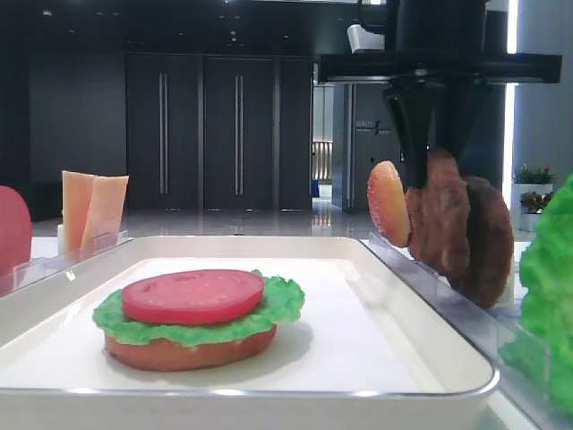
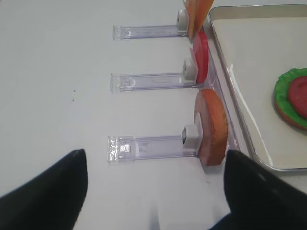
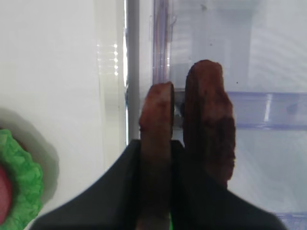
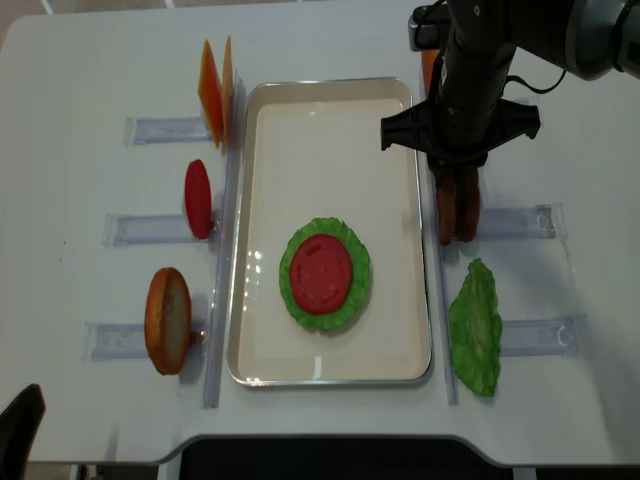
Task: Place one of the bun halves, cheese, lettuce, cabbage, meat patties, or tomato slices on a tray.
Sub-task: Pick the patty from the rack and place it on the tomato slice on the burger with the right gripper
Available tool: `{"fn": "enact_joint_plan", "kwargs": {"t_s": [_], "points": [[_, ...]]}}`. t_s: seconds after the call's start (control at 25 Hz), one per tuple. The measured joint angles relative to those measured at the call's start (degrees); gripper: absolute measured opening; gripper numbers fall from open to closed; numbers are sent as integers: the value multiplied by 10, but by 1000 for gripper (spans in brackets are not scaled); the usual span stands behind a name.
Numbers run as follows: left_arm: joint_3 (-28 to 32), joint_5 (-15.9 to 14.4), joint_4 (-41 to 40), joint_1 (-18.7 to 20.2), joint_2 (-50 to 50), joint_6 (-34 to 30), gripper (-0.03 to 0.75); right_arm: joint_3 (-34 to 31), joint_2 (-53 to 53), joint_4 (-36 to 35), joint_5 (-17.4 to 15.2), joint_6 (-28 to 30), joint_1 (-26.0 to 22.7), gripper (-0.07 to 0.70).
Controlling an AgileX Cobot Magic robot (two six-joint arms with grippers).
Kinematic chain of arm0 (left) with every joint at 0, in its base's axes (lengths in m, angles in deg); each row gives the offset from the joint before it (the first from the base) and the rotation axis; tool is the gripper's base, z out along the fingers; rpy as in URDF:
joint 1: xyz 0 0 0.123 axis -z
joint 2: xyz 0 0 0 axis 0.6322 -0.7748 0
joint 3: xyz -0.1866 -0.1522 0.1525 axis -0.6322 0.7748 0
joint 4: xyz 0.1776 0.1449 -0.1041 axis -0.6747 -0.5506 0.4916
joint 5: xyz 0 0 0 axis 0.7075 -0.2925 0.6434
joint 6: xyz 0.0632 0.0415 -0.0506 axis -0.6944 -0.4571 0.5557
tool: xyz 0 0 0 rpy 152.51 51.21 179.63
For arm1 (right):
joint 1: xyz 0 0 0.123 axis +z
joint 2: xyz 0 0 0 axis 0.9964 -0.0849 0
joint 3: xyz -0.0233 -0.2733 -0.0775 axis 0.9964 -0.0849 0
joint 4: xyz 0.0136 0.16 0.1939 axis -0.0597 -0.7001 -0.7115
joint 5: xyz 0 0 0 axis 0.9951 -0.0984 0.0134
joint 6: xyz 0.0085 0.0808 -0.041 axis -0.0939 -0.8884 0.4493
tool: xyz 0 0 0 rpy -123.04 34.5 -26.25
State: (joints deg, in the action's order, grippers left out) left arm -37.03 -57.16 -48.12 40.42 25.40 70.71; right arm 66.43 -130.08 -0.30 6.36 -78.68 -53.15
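Note:
The white tray [image 4: 415,250] holds a stack of a bun half [image 1: 183,351], lettuce [image 4: 358,265] and a tomato slice [image 4: 322,272]. Right of the tray two meat patties [image 4: 467,208] stand on edge in a clear rack. My right gripper [image 3: 157,148] is shut on the left patty [image 3: 157,115], one finger on each face; the other patty [image 3: 209,124] stands just beside it. From above, the right gripper [image 4: 455,178] reaches down onto them. My left gripper [image 2: 156,158] is open over bare table, close to a bun half [image 2: 211,125] standing on edge.
Left of the tray, clear racks hold cheese [image 4: 214,90], a tomato slice [image 4: 197,198] and the bun half [image 4: 167,320]. On the right lie a lettuce leaf [image 4: 475,325] and another bun half [image 1: 389,204] behind the patties.

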Motion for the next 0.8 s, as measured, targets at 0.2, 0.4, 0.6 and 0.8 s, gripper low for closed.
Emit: {"fn": "enact_joint_plan", "kwargs": {"t_s": [0.2, 0.4, 0.6, 0.8], "points": [[0, 0, 0, 0, 0, -1, 692, 14, 7, -8, -12, 2, 2, 111], [0, 0, 0, 0, 0, -1, 692, 19, 32, -8, -14, 2, 6, 111], [0, 0, 0, 0, 0, -2, 692, 19, 61, -8, -20, -1, 10, 111], [0, 0, 0, 0, 0, -2, 692, 19, 80, -8, -3, -15, 45, 111]]}}
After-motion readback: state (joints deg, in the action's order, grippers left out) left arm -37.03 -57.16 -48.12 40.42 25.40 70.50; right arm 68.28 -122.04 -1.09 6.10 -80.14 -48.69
